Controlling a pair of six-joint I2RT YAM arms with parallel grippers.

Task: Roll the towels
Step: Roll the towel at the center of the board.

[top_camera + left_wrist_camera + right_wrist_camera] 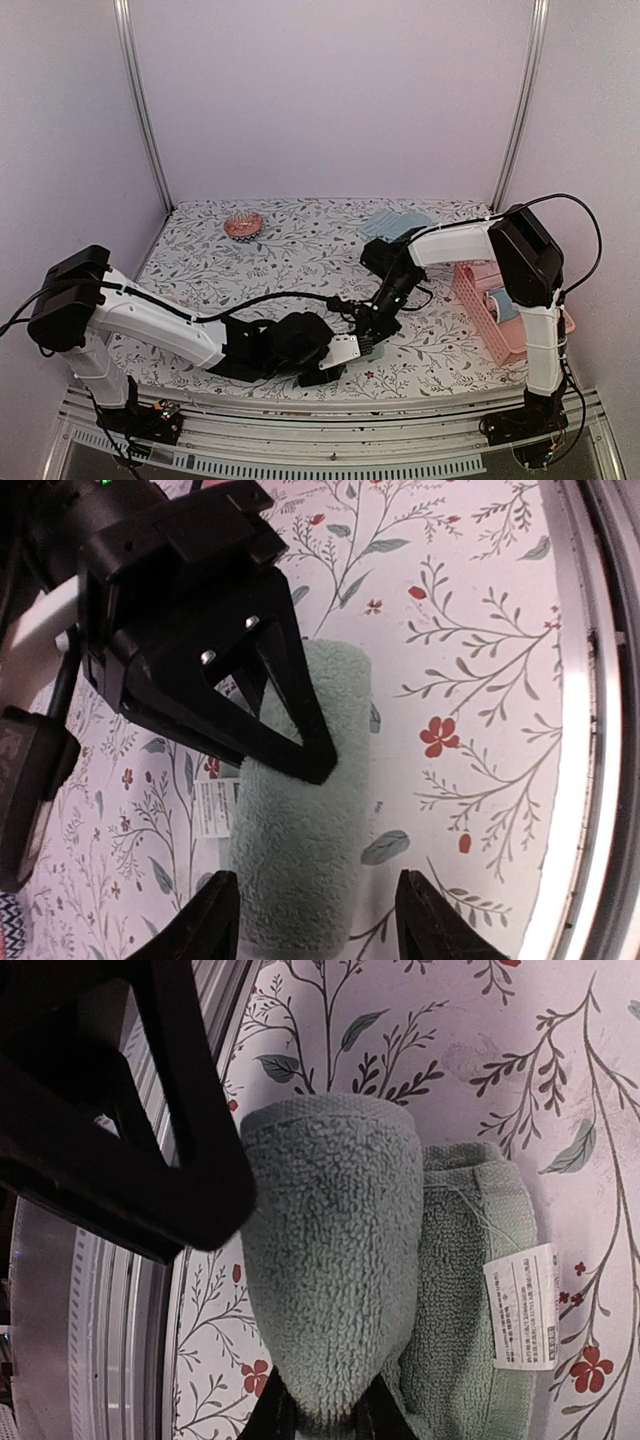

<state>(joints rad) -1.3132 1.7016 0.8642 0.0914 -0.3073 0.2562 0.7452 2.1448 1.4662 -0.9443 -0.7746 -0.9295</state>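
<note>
The pale sage green towel lies rolled up near the table's front edge, with a loose tail and white label beside the roll. My right gripper is shut on one end of the roll. My left gripper stands open, its fingertips on either side of the roll's other end without touching it. From above, both grippers meet over the roll. The light blue towel lies flat at the back right, away from both arms.
A pink basket stands at the right edge with a blue rolled item inside. A small round pinkish object sits at the back left. The table's metal front rail runs close beside the roll.
</note>
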